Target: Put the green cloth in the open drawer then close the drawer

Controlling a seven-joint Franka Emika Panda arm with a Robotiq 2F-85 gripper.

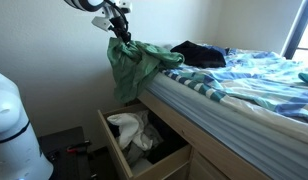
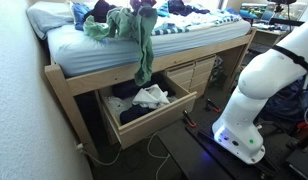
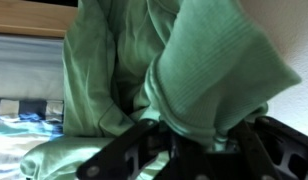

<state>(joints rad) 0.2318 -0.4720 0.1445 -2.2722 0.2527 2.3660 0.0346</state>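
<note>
The black Robotiq gripper [image 1: 117,28] hangs high beside the white wall, its fingers clamped on a gathered bunch of the crumpled green fabric cloth [image 1: 129,62]. In the wrist view the gripper [image 3: 189,140] has the black fingers [image 3: 124,160] pressed in from either side, with the cloth [image 3: 204,70] bulging out between them and filling most of the picture.

From that grip the cloth falls in folds over the edge of the light wooden bed frame [image 1: 194,130]. Part of it lies on the blue-and-white striped bedding [image 1: 244,75]. In an exterior view a long tail of the cloth [image 2: 142,45] hangs down past the side rail.

Right below stands the open wooden drawer [image 2: 159,115], pulled well out from under the bed (the cloth is not in it). A rumpled white garment [image 2: 151,96] lies inside. A dark garment [image 1: 199,52] rests further along the bedding.
</note>
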